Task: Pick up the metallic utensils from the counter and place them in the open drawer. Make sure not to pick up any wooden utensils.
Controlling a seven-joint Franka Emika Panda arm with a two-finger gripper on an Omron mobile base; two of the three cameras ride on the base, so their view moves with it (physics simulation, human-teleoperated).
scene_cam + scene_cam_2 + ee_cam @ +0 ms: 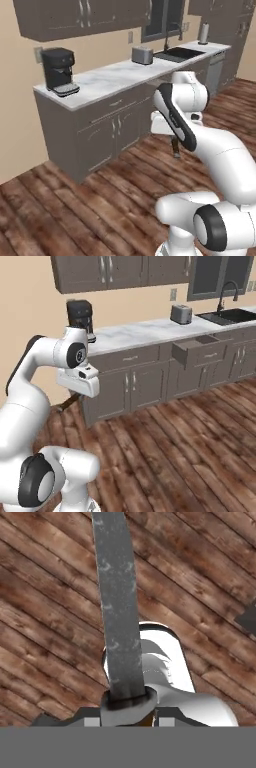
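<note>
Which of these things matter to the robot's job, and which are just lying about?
Job: knife, open drawer.
Lying about: coffee machine, toaster, sink.

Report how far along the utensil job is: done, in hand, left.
Done: the slim grey-bladed knife is picked up, clamped in the fingers above the brown plank floor. In hand: getting it to the open grey-brown drawer. Left: placing it inside; what the drawer already holds can't be read.
</note>
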